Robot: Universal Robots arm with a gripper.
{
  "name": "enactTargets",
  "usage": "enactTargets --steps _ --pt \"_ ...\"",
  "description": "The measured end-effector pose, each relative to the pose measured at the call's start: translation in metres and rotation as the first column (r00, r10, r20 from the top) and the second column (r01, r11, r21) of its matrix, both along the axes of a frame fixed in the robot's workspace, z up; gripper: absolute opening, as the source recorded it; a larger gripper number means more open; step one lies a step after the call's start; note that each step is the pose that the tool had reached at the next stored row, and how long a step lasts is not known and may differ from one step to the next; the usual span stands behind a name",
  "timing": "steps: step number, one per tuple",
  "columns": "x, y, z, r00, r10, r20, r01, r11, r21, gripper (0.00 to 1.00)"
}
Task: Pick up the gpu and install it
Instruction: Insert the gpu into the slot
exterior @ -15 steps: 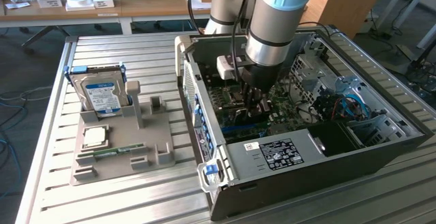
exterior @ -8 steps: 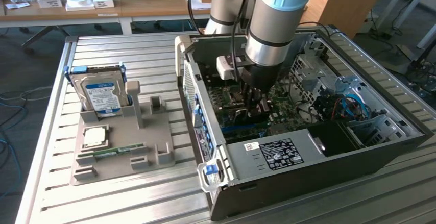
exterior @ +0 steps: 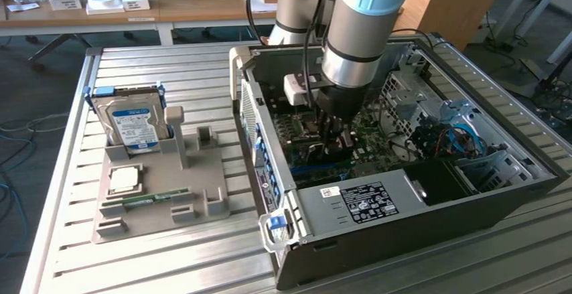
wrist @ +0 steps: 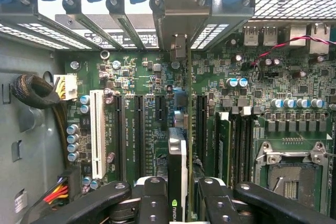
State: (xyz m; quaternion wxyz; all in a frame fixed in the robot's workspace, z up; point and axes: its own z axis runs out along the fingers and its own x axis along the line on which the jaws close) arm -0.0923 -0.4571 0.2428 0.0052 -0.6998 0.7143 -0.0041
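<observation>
On a slatted metal table [exterior: 72, 254] lies an open computer case [exterior: 500, 200], side panel off, with its green motherboard [exterior: 376, 148] exposed. From above, the robot arm [exterior: 358, 33], grey with pale blue joints, reaches straight down into the case.

Inside the case, a grey power supply with a black label [exterior: 362, 201] sits at the near edge, and blue cables [exterior: 465, 140] run toward the exterior view's right.

Beside the case, toward the exterior view's left, a grey holder tray [exterior: 147, 224] rests on the table. A silver hard drive with a blue label [exterior: 132, 123] stands upright in its far slot. A square processor chip [exterior: 123, 179] lies flat on the tray, and a narrow green RAM stick [exterior: 147, 200] lies just in front of it.

In the wrist view, the gripper [wrist: 178, 195] has its 2 black fingers [wrist: 147, 203] closed against both faces of the gpu [wrist: 177, 166], which stands on edge between them. The card's lower edge is down among the motherboard's black expansion slots [wrist: 139, 129], in line with the metal bracket openings [wrist: 178, 19] at the case's rear wall; whether it is fully seated cannot be told. A white slot [wrist: 97, 132] stands further aside, and the empty processor socket [wrist: 286, 177] lies on the card's other side.
</observation>
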Motion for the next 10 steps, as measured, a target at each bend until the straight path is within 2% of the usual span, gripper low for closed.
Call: enactTargets --steps 10 --pt "-0.0001 0.0 -0.0016 1.0 0.0 0.0 0.0 1.0 0.0 0.27"
